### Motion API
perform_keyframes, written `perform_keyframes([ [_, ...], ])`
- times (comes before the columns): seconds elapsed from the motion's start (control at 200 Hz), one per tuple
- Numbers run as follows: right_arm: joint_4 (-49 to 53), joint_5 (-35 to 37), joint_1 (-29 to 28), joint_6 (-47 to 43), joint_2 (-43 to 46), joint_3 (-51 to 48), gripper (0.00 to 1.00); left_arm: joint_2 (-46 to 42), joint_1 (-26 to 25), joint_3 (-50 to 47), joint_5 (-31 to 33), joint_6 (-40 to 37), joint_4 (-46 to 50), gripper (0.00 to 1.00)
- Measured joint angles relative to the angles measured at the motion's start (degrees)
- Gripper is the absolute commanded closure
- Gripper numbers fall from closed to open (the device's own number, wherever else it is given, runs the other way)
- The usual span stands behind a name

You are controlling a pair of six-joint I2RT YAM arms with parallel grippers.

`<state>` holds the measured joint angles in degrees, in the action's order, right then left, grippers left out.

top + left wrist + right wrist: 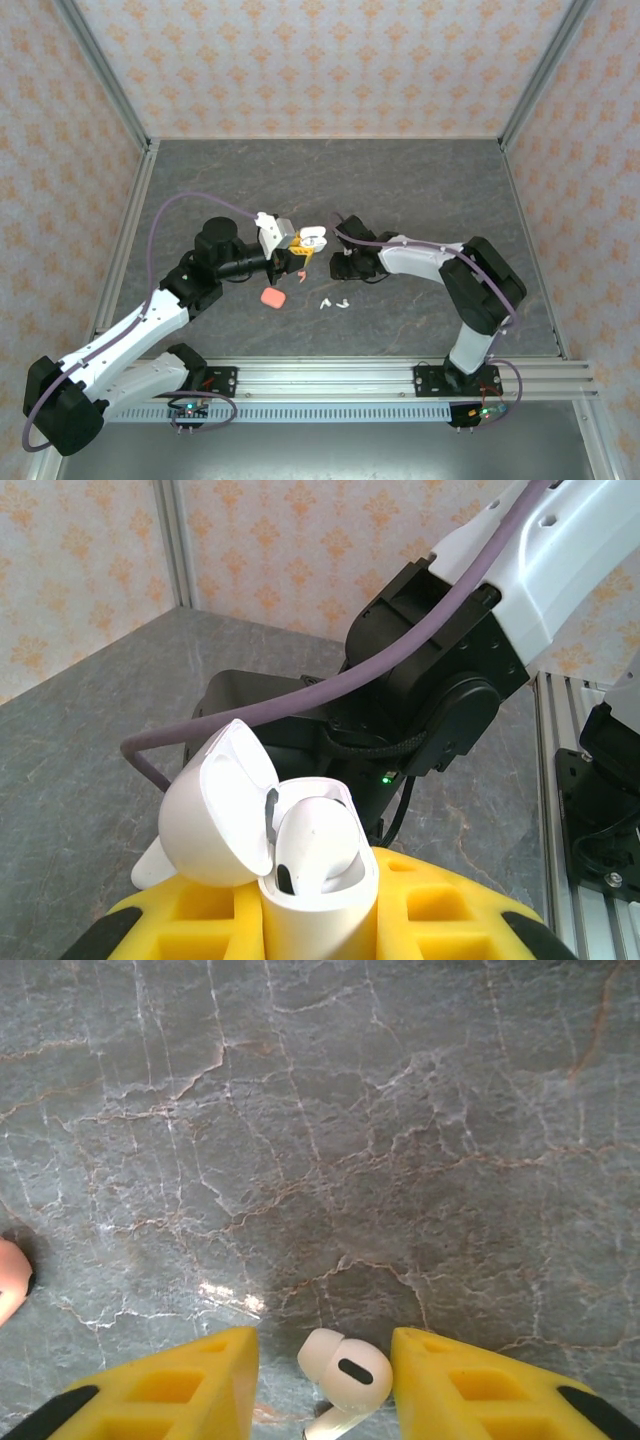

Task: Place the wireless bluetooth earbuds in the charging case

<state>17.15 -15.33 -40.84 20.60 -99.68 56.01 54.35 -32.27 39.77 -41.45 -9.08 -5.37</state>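
Right wrist – right end effector [325, 1340] low, spread around earbud [345, 1372], left end effector [320, 932] pinching charging case [320, 900]

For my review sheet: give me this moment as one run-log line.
left gripper: shut on open white charging case | right gripper: jaws open around white earbud | table: two loose earbuds, coral item

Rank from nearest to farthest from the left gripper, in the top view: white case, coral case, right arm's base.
1. White case: held in the left gripper.
2. Coral case: just below it in view.
3. Right arm's base: near-right edge.
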Motion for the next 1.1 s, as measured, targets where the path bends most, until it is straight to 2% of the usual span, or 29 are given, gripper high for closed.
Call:
perform_keyframes([
  [0.365, 1.7, 1.6, 0.0, -0.2, -0.9, 1.1, 0.78, -0.7, 0.0, -0.1, 0.2, 0.0, 0.1, 1.00],
  [0.656, 1.3, 3.0, -0.3, -3.2, 1.4, 0.3, 0.79, -0.7, 0.0, -0.2, 0.4, 0.3, 0.4, 1.00],
  [0.801, 1.2, 4.5, -0.4, -7.0, 9.7, -1.1, 0.79, -0.7, 0.0, -0.8, 0.4, 1.8, -0.3, 1.00],
  [1.096, -1.5, 5.8, -0.4, -18.3, 33.8, -2.7, 0.80, 1.6, 0.0, -0.9, -0.1, 6.7, -4.1, 1.00],
])
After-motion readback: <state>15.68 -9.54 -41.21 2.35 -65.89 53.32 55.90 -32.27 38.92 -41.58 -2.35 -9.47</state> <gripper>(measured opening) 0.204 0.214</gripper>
